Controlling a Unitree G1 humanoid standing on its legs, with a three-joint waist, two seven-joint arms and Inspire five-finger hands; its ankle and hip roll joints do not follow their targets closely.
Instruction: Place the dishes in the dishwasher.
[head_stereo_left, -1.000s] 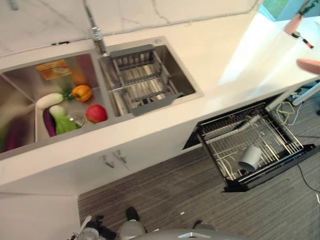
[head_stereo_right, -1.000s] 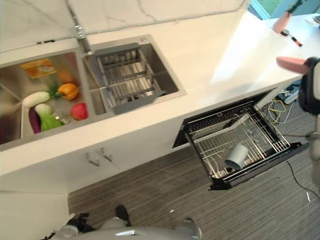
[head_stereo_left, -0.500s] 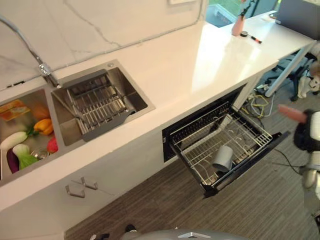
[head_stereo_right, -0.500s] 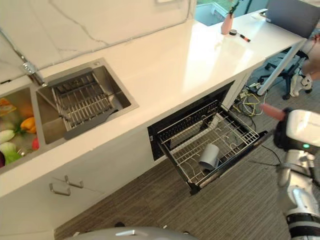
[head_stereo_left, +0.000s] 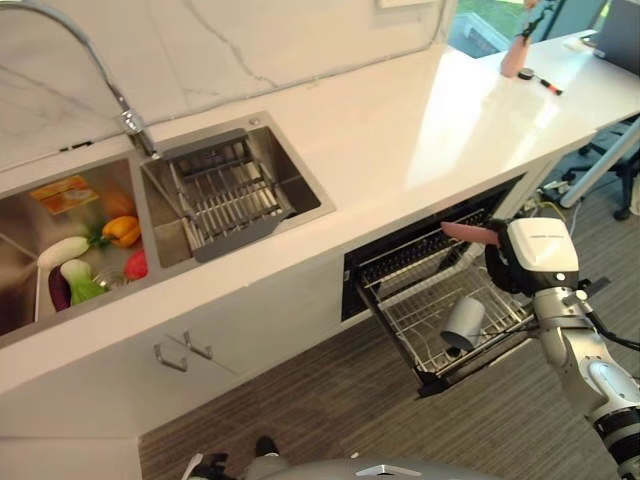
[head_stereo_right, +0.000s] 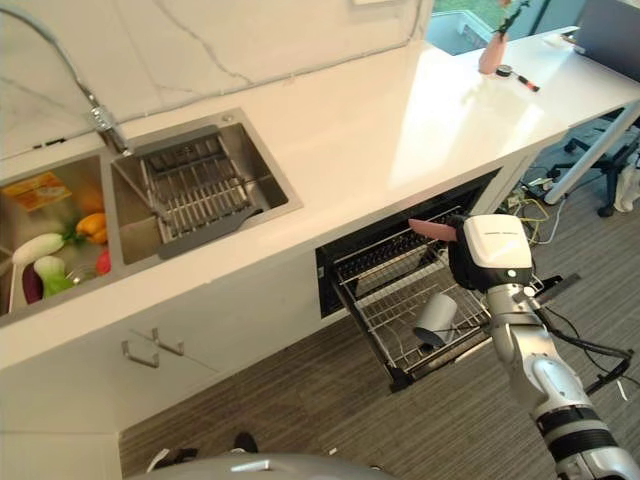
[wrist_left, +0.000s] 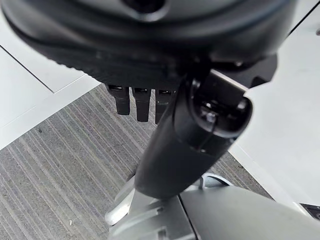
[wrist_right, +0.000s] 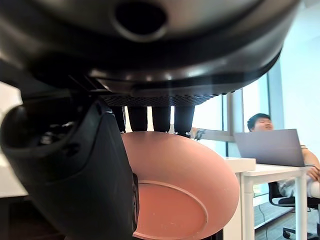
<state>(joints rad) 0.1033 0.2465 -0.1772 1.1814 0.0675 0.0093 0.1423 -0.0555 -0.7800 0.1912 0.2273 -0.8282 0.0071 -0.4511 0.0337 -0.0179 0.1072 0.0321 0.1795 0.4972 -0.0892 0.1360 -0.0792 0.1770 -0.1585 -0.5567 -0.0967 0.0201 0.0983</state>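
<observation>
A pink plate (wrist_right: 180, 195) is pinched in the right hand (head_stereo_right: 478, 262), with the thumb (wrist_right: 75, 175) on its near face and the fingers (wrist_right: 160, 118) curled over its far edge. Its rim pokes out past the fingers, above the pulled-out dishwasher rack (head_stereo_left: 420, 320). Below the fingers, a grey cup (head_stereo_left: 462, 322) lies on its side in that rack. Beyond the plate, a person (wrist_right: 262, 122) is seen seated at a white desk (wrist_right: 250, 170) with a laptop (wrist_right: 270, 147). The left hand (wrist_left: 145, 100) is shown over striped floor (wrist_left: 60, 165), its fingers hanging relaxed with nothing between them. Further off, a double sink (head_stereo_left: 230, 190) is set in the counter (head_stereo_left: 400, 110), with vegetables (head_stereo_left: 90, 260) in one basin.
</observation>
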